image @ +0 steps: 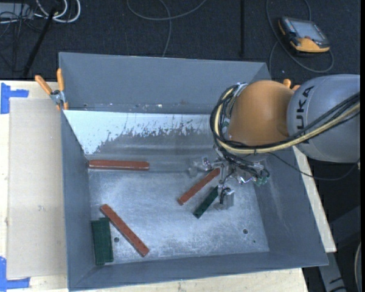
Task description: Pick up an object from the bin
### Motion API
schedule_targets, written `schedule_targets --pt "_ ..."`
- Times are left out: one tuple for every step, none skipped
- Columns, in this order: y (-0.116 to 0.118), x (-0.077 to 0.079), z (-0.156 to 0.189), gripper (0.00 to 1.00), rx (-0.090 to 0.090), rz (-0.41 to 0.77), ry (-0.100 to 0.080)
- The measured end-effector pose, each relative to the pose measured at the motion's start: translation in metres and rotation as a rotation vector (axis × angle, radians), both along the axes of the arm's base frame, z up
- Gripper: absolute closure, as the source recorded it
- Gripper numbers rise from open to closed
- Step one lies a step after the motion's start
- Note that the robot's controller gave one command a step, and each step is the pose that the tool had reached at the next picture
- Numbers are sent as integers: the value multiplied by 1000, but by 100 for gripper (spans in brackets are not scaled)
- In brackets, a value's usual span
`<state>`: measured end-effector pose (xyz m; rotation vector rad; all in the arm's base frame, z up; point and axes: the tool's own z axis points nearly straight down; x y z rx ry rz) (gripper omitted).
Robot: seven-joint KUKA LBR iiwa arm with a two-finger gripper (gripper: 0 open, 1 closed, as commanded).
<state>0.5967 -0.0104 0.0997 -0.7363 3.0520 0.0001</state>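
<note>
The arm (328, 120) reaches in from the right, its orange cover (261, 111) above the right half of the bin (170, 90). The gripper (224, 193) sits low at the upper end of a dark green bar (204, 205) lying slanted right of centre; whether the claw is open, closed or gripping cannot be told. A brown stick (198, 187) lies slanted just beside the bar. Well apart to the left are a back stick (118, 164), a front stick (125, 230) and a green block (101, 241).
</note>
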Motion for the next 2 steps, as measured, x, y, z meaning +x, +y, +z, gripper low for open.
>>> schedule_targets --pt "-2 11 -31 0 1 259 2" --pt "-2 11 -32 0 2 253 2"
